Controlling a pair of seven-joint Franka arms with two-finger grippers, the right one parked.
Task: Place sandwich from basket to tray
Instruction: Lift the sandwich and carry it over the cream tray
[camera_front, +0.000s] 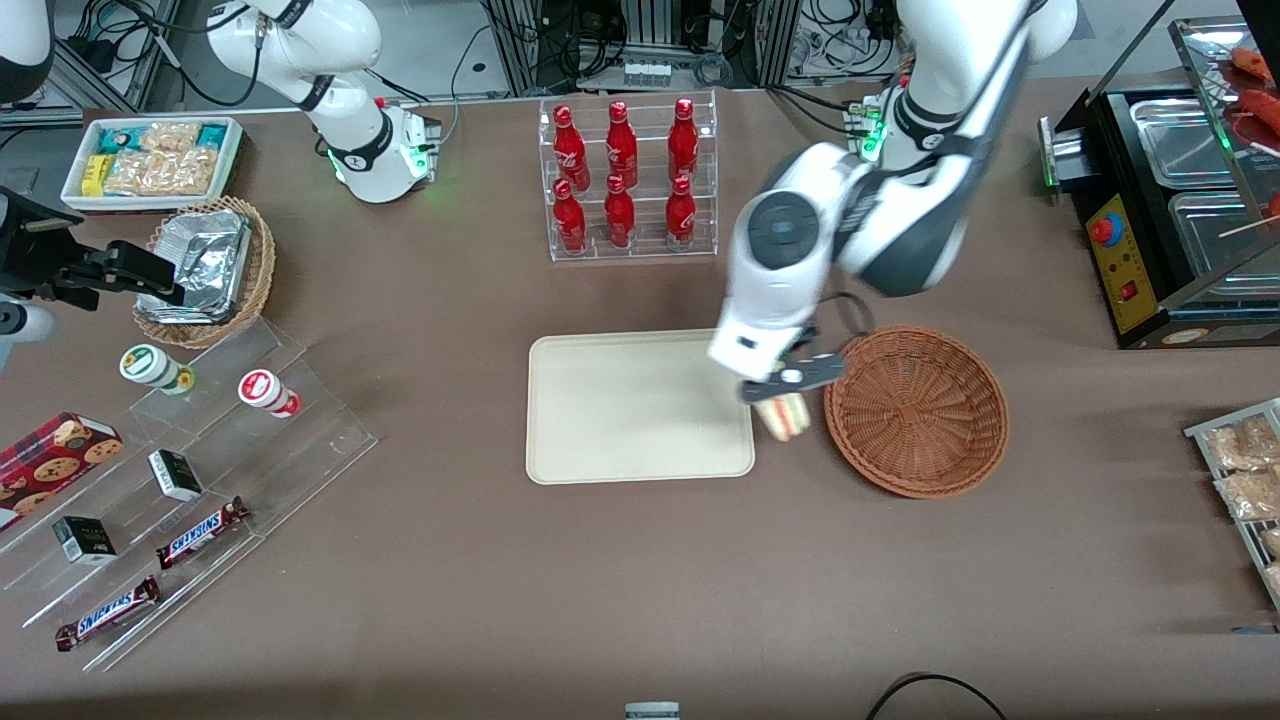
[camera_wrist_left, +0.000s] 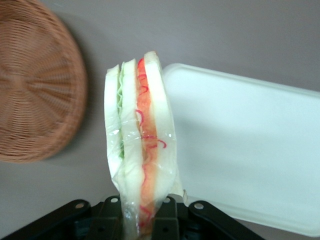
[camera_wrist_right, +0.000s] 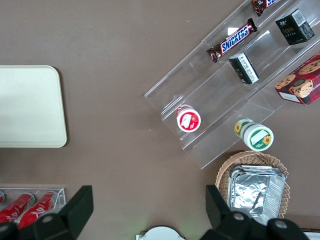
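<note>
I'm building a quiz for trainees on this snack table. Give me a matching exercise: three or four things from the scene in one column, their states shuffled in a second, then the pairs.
1. triangular white-bread sandwich
2. round reddish-brown wicker basket
3. flat cream rectangular tray
4. left arm's hand

A. woven, nothing in it
B. bare, beside the basket
C. held above the tray's edge
D. shut on the wedge

Pairs: 1-C, 2-A, 3-B, 4-D

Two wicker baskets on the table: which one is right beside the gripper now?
The reddish-brown basket, empty, beside the tray. The gripper holds the sandwich between them. The tan basket holding foil packs lies toward the parked arm's end.
</note>
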